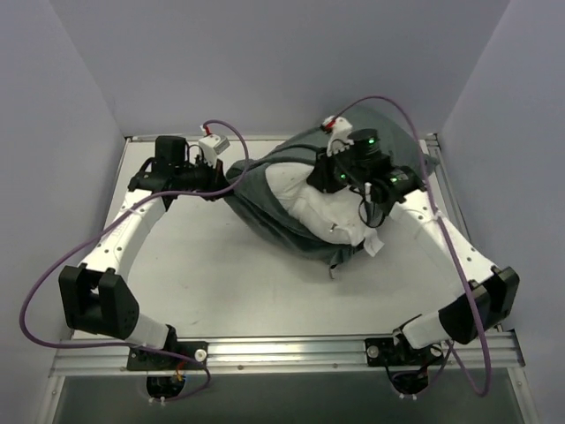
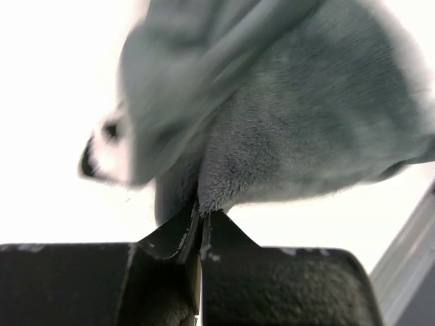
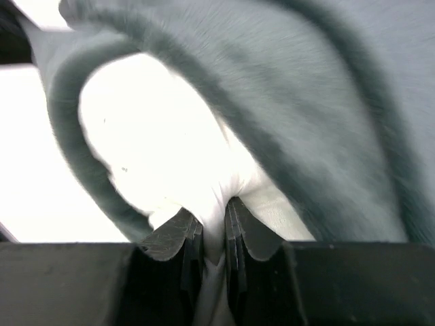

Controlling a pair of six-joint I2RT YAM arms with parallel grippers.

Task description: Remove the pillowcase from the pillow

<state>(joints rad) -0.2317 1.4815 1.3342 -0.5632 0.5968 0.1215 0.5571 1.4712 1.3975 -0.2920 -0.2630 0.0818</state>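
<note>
The dark grey pillowcase [image 1: 265,190] lies bunched across the back of the table, grey face out, with the white pillow [image 1: 322,212] showing through its opening. My left gripper [image 1: 221,174] is shut on the pillowcase's left edge; in the left wrist view the fuzzy grey fabric [image 2: 299,115] is pinched between the closed jaws of that gripper [image 2: 201,214]. My right gripper [image 1: 340,181] is shut on a fold of the white pillow [image 3: 149,136]; in the right wrist view that gripper [image 3: 212,227] pinches white cloth with grey pillowcase [image 3: 306,102] draped around it.
A white tag [image 1: 372,246] hangs at the pillow's near right corner. The white table [image 1: 221,283] has metal rails at the near edge [image 1: 282,353] and at the right [image 1: 437,168]. Purple cables loop from both arms. Grey walls enclose the back and sides.
</note>
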